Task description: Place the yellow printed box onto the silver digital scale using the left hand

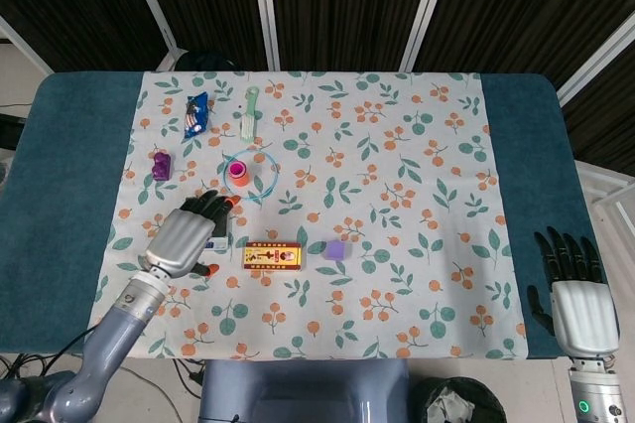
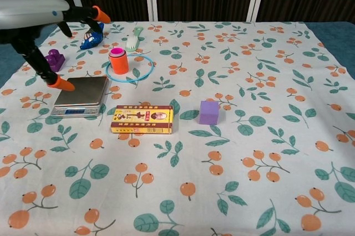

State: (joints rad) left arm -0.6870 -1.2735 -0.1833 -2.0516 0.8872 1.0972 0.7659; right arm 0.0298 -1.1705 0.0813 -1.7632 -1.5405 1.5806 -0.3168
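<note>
The yellow printed box (image 1: 272, 256) (image 2: 142, 119) lies flat on the floral cloth, just right of the silver digital scale (image 2: 82, 95). My left hand (image 1: 189, 230) (image 2: 41, 22) hovers above the scale with its fingers spread and holds nothing. In the head view it hides most of the scale. The box sits to the right of the hand, apart from it. My right hand (image 1: 577, 299) hovers open at the table's near right corner, far from both objects.
A purple cube (image 2: 209, 112) stands right of the box. Behind the scale are a pink-and-orange cylinder (image 2: 117, 60) inside a blue ring (image 2: 143, 68), a purple toy block (image 2: 54, 60), a blue packet (image 2: 92, 35) and a green brush (image 2: 133, 38).
</note>
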